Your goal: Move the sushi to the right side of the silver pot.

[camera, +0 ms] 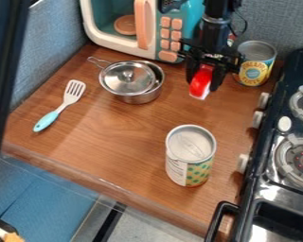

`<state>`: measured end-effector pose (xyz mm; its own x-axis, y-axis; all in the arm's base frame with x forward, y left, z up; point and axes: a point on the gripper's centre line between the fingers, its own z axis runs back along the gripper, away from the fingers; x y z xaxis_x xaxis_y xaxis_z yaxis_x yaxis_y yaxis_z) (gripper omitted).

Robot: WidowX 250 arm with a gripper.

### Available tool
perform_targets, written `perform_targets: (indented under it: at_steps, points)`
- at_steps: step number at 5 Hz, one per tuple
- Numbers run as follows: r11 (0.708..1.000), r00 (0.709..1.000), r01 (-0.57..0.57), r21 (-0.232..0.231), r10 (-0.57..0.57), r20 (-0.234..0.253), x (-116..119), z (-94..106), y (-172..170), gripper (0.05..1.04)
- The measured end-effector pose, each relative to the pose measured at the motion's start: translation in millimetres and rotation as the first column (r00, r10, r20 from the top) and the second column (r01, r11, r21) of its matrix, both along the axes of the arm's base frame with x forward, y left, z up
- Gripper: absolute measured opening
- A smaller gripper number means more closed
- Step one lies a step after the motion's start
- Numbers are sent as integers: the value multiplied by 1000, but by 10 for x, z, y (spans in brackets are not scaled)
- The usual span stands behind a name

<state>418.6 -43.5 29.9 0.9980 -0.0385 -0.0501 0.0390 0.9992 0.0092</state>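
Two fingers (218, 81) of the black gripper (204, 81) pinch the red-and-white sushi (200, 85) over the worktop (125, 130), right of the silver pot (142, 98); careful placement calls for a slow descent clear of the yellow can (253, 72), releasing only once the white end meets the surface
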Motion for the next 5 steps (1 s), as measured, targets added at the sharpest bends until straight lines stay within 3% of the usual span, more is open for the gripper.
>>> perform_targets:
  at_steps: [1, 2, 3, 4, 5]
  points:
    - [1000, 999, 16, 11, -15, -40, -43, -224, -29, 593]
    - [999, 998, 33, 0, -33, -52, -60, -309, -43, 616]
    - [999, 998, 54, -6, -54, -36, -69, -322, -47, 705]
    - [999, 999, 46, 13, -46, 2, -49, -117, -36, 957]
    - [999, 993, 43, 18, -45, 109, -37, 324, -54, 1002]
